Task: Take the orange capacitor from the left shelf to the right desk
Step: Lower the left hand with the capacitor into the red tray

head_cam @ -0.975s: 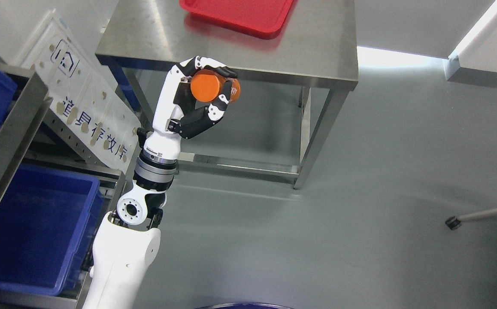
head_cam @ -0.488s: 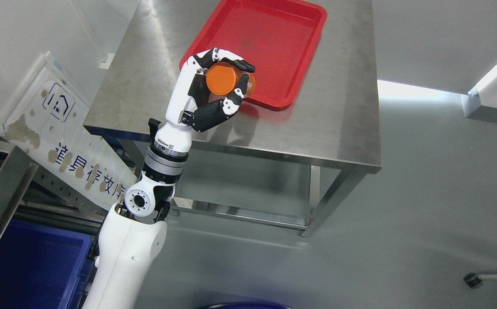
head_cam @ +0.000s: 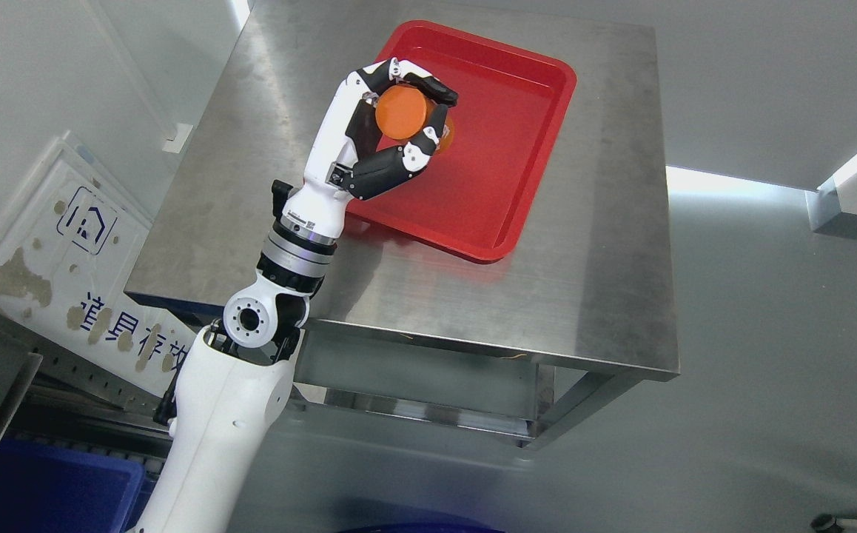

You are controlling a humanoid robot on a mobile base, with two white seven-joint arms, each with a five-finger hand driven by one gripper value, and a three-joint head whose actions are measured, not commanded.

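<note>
Over the tray (head_cam: 525, 185), left hand (head_cam: 391, 144) gripping the capacitor (head_cam: 402, 113): carry step, apparently near its end; next, lower and release into the tray.

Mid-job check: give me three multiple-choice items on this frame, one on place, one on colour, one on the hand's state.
1. Where is the orange capacitor?
A. in a blue bin
B. over the red tray
C. on the floor

2. What colour is the tray on the steel desk?
A. green
B. white
C. red

3. What is the left robot hand doing?
A. gripping the capacitor
B. hanging open
C. resting flat on the desk

Key: 1 B, it shows above the tray's floor. 2 C, plainly red. 3 A, fingers wrap the orange cylinder.
</note>
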